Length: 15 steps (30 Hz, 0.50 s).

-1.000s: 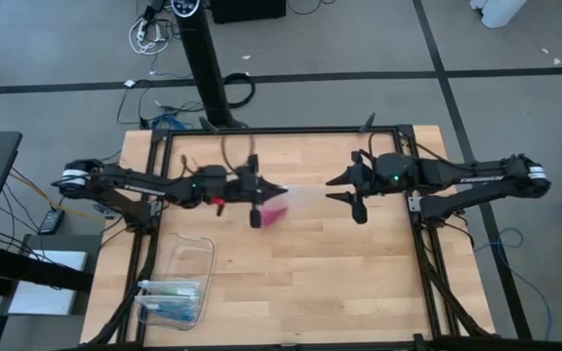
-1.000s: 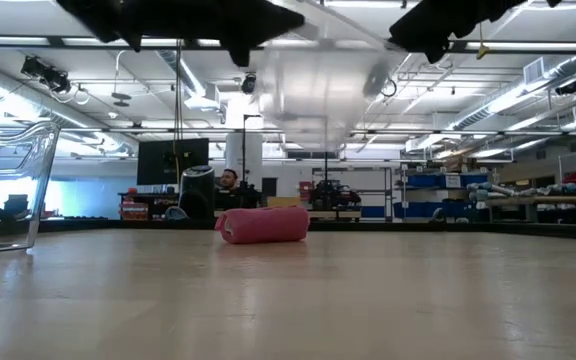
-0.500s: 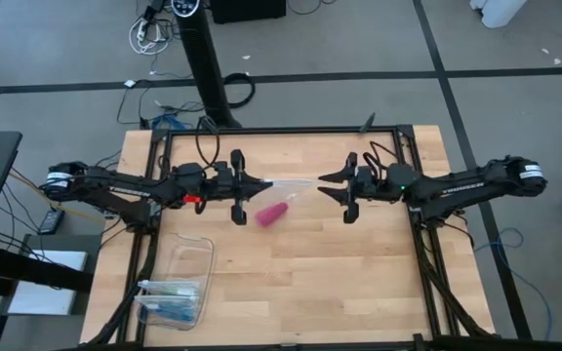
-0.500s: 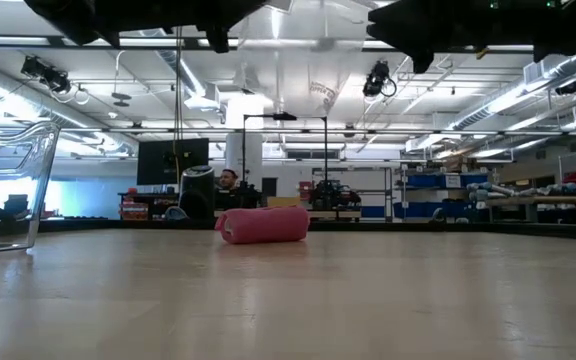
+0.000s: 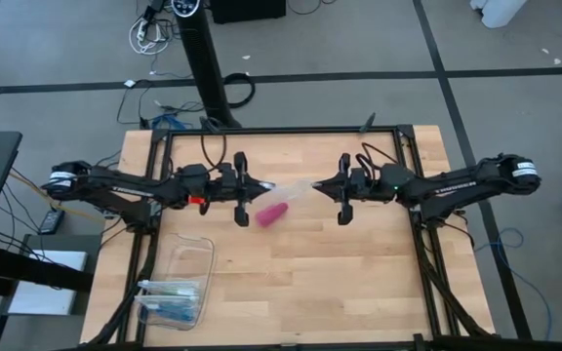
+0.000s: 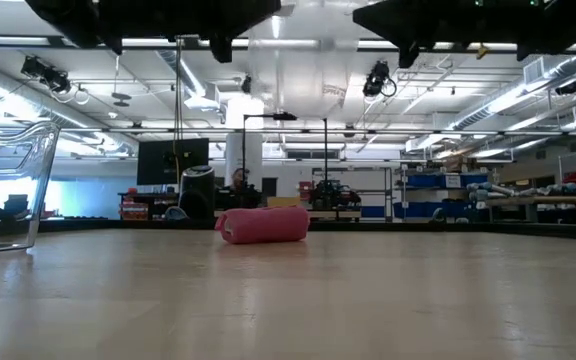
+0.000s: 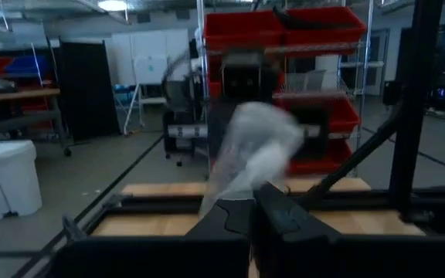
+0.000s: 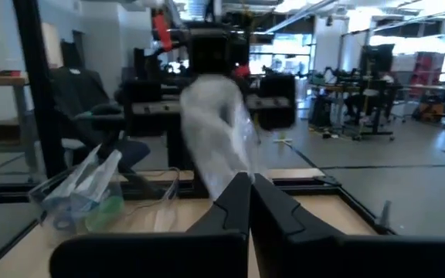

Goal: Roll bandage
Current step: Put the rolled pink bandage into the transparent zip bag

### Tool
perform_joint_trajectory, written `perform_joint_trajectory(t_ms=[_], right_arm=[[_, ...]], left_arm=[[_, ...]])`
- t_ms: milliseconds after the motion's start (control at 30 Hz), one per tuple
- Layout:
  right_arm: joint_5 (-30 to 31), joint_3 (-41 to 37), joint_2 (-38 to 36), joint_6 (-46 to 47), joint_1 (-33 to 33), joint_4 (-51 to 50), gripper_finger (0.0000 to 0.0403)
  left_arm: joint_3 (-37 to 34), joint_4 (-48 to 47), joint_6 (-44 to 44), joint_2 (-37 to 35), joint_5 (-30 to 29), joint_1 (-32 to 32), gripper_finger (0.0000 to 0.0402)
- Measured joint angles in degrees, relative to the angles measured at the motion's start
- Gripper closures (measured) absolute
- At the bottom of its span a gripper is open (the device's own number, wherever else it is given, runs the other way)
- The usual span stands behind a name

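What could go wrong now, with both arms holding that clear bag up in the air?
The clear plastic bag is stretched between the shut left pincer and shut right pincer; pulling apart might tear it or slip it free. The pink bandage lies loose on the table below and may roll away.

Pink bandage (image 5: pixel 271 213) rolled, lying on table

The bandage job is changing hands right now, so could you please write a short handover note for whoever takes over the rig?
Left gripper: shut on one end of the clear plastic bag, held up above the table.
Right gripper: shut on the bag's other end, facing the left one.
Bandage: a pink roll lying on the table under the bag, near the left gripper, touched by neither arm.
Clear plastic box: at the table's front left.
Done: the bandage looks rolled and out of the bag.
Left: put the bag down.
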Motion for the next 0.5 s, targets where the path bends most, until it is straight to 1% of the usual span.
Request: perform_joint_trajectory(t_ms=[100,200,267,367,500], right_arm=[[-0.7,2.8,2.3,-0.5,0.0,-3.5,0.0401],[-0.6,5.8,3.6,-1.4,0.0,-10.4,0.0401],[-0.1,6.8,3.2,-1.6,0.1,-14.1,0.0401],[0.0,6.9,1.6,-0.2,0.1,-16.0,0.0402],[0.2,7.0,-0.1,0.4,0.1,-17.8,0.0402]], left_arm=[[0.0,0.7,-0.7,1.9,0.0,0.0,0.0401],[0.0,0.3,-1.0,2.4,-1.1,-0.1,0.0401],[0.0,-0.7,0.0,1.8,-2.9,-0.2,0.0401],[0.0,-1.3,0.7,0.2,-3.7,-0.3,0.0401],[0.0,-3.4,0.8,-0.1,-6.4,-0.3,0.0401]])
